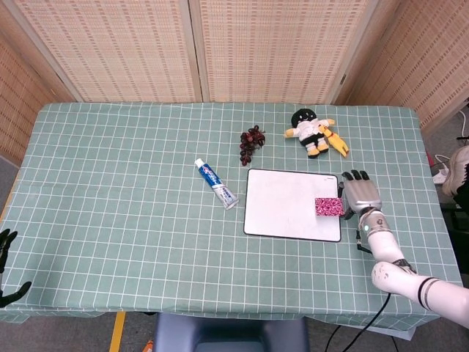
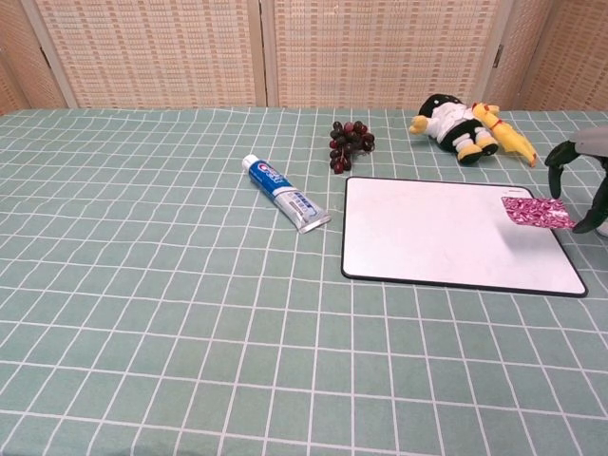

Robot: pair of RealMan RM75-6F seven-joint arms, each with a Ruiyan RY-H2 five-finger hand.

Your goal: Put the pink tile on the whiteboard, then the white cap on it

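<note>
The pink patterned tile (image 1: 328, 207) (image 2: 537, 212) hangs just over the right end of the whiteboard (image 1: 289, 204) (image 2: 446, 233), casting a shadow on it. My right hand (image 1: 360, 196) (image 2: 584, 144) holds the tile by its right edge, with dark fingertips on either side of it. I do not see the white cap in either view; the hand covers the spot beside the board's right edge. In the head view my left hand (image 1: 7, 265) sits at the table's near-left corner, fingers apart and holding nothing.
A toothpaste tube (image 1: 217, 183) (image 2: 285, 193) lies left of the board. Dark grapes (image 1: 251, 143) (image 2: 350, 142) and a small doll with a yellow toy (image 1: 314, 132) (image 2: 456, 119) lie behind it. A green checked cloth covers the table.
</note>
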